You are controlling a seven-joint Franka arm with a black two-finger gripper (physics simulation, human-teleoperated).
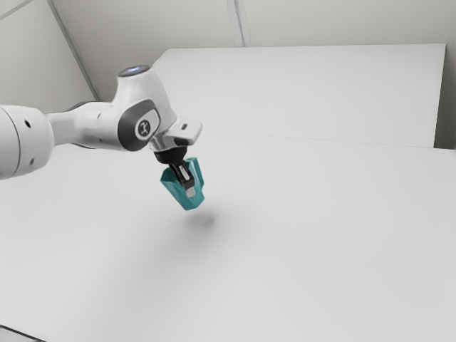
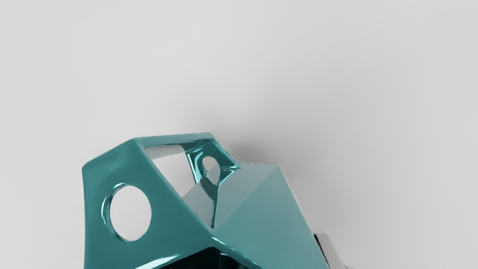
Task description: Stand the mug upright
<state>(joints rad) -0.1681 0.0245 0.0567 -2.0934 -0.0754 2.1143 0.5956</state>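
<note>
The teal mug (image 1: 191, 204) is at the fingertips of the gripper (image 1: 188, 189), lifted off the table (image 1: 306, 249) and pinched between the two fingers. In the exterior view one finger lies along the near side of the mug, its light tip against the teal wall; the other finger is hidden by the mug, so how far apart they stand cannot be read directly. The mug is tilted, with its narrower end reaching below the fingertips toward the table and its wider part rising beside the fingers, on both sides of them.

In the wrist view, a pale fingertip (image 2: 330, 250) sits just beside the outer edge of the mug's smooth, faceted wall (image 2: 269, 213). On the side away from that fingertip is a darker face (image 2: 112, 172) with a round hole through it, and between this face and the smooth wall there is an angular gap with a smaller hole deeper in. A dark hollow shows close in toward the gripper.

Beneath the gripper and the mug, a soft shadow (image 1: 201, 219) falls on the table, apart from the mug. Behind the gripper, the white arm (image 1: 82, 128) comes in from the exterior view's left. Well beyond the gripper stands a broad pale panel (image 1: 306, 92).
</note>
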